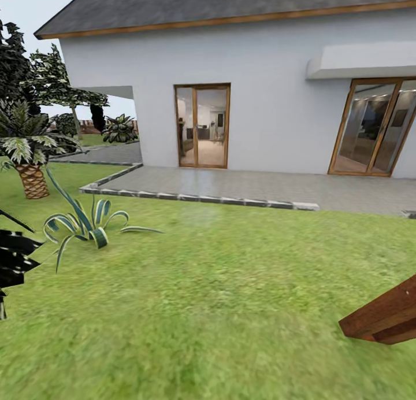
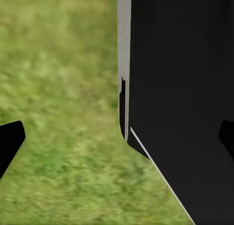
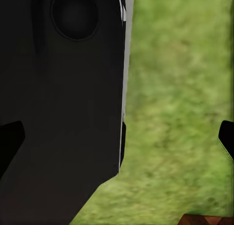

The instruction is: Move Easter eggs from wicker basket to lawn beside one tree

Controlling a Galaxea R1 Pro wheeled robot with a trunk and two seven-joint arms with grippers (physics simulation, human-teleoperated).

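Nearest, in the left wrist view, the left gripper (image 2: 117, 137) is seen with its two black fingertips (image 2: 10, 139) set wide apart at the frame edges, released, nothing between them. A large flat black body panel (image 2: 185, 88) with a thin pale edge is seen past them, mottled green lawn (image 2: 58, 88) beside it.

The right gripper (image 3: 117, 137) is likewise spread, fingertips (image 3: 9, 139) at the edges, nothing gripped. A black rounded housing (image 3: 68, 88) with a circular recess is in front; blurred grass beside it; a corner of reddish-brown wood (image 3: 204, 220) is just caught at the frame edge.

In the head view, the lawn (image 1: 219, 307) is flat, patchy green, spread across the foreground. A squared, grained brown wooden beam end (image 1: 384, 319) is seen at the right. Spiky black foliage (image 1: 14, 255) is cut off at the left edge. Further back, a striped blade-leaf plant (image 1: 86, 223) is rooted in the grass, then a palm (image 1: 32, 177) with a scaled, woven-looking trunk. Beyond: grey paved terrace (image 1: 260, 189) with stone kerb, white smooth-walled house (image 1: 271, 99), wood-framed glass doors (image 1: 203, 126), dark slate roof.

Eggs and wicker basket: location cannot be told.
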